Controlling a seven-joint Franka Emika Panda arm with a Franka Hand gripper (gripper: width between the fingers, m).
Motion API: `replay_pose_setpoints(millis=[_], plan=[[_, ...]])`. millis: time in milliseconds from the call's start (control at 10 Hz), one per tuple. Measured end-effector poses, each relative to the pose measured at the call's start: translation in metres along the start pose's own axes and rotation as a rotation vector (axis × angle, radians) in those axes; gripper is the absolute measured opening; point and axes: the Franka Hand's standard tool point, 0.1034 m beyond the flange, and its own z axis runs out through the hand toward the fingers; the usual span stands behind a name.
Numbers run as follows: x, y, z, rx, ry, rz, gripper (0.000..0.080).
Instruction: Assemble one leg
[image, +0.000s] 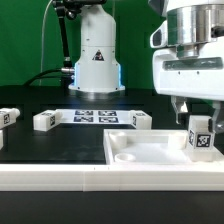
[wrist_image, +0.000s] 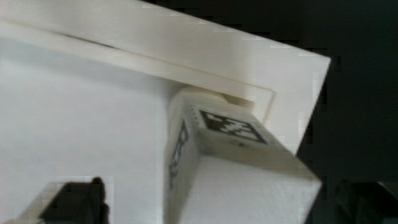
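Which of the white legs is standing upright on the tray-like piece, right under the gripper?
The leg at the exterior view's right, standing in the tray-like piece's corner just below the gripper. The other legs lie on the black table behind.

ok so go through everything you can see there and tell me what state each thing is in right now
Claw: above the tray's corner, empty; open.
Leg at the tray: upright in the tray's corner, tag facing out, not held.
Tray: lying flat on the table.
Four loose legs: lying on the table, untouched.
Marker board: flat on the table.
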Motion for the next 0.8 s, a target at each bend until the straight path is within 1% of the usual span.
replay_pose_setpoints(millis=[100,300,400,600,700,800], plan=[[-0.0015,-0.0005,0.0002,0.0,-0.001,-0.118,0.0648],[0.0026,-0.0013,0.002,0.005,0.006,-0.309,0.0649],[0.0027,-0.0004,0.0038,-0.002,0.004,-0.415,0.0649],[-0.0012,-0.0044,0.0051,-0.039,0.004,-0.636,0.0649],[-0.0031,-0.0057,0.0046,-0.046,0.012,-0.701,0.0649],[-0.0039,-0.0052,0.0044,-0.061,0.009,-0.763,0.0649]])
